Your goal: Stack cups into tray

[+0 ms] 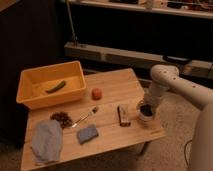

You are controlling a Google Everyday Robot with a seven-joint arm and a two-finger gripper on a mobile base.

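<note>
Pincer (pixel 146 107): set directly over the pale cup (pixel 145 116) at the right front edge of the tabletop (pixel 111 136); whether it is clenched or released cannot be told. Yellow tray (pixel 50 100): well apart from the pincer, at the tabletop's opposite, far-left corner.

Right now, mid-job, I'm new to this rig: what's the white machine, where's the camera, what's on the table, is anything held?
The white machine is a robot's single arm. Its gripper sits at a pale round cup on the wooden table's corner nearest the arm. Whether it grips the cup, I cannot tell. The one camera looks down on the table. Also there: a yellow plastic bin with a green vegetable inside it, a red fruit, a spoon, a blue sponge and a grey cloth.
</note>
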